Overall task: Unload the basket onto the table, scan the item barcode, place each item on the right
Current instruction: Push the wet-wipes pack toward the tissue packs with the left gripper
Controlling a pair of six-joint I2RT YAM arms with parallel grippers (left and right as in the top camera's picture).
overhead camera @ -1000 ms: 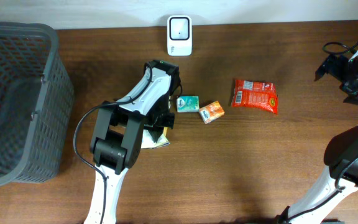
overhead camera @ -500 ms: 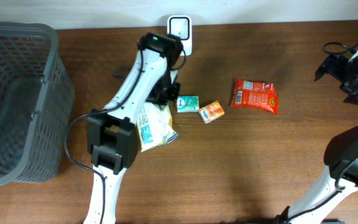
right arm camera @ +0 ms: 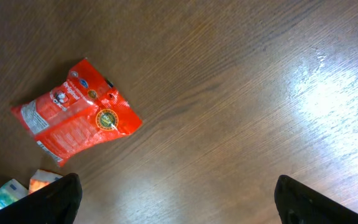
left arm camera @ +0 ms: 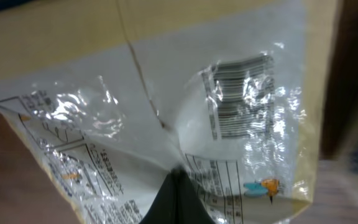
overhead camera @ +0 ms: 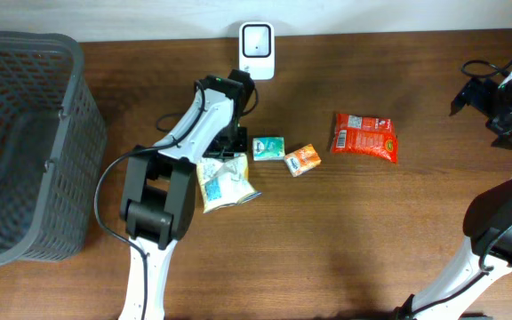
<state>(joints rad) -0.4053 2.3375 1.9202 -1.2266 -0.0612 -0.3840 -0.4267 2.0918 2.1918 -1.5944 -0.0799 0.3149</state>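
My left gripper [left arm camera: 178,194] is shut on the edge of a crinkly white-and-yellow snack packet [left arm camera: 166,106]. The packet fills the left wrist view, back side up, with its barcode [left arm camera: 241,93] at the upper right. From overhead, the packet [overhead camera: 225,182] hangs below the left gripper [overhead camera: 232,147], a short way in front of the white scanner [overhead camera: 256,49] at the table's back edge. My right gripper [right arm camera: 185,205] stands open over bare wood, and from overhead it [overhead camera: 505,98] is at the far right.
A small green packet [overhead camera: 268,148], an orange packet [overhead camera: 302,159] and a red bag [overhead camera: 364,136] lie to the right of the held packet. The red bag [right arm camera: 76,112] also shows in the right wrist view. A grey mesh basket [overhead camera: 25,142] stands at the left.
The left arm swung up toward the scanner with the packet, then drew back a little. The packet now shows more fully from overhead. The right arm has not moved.
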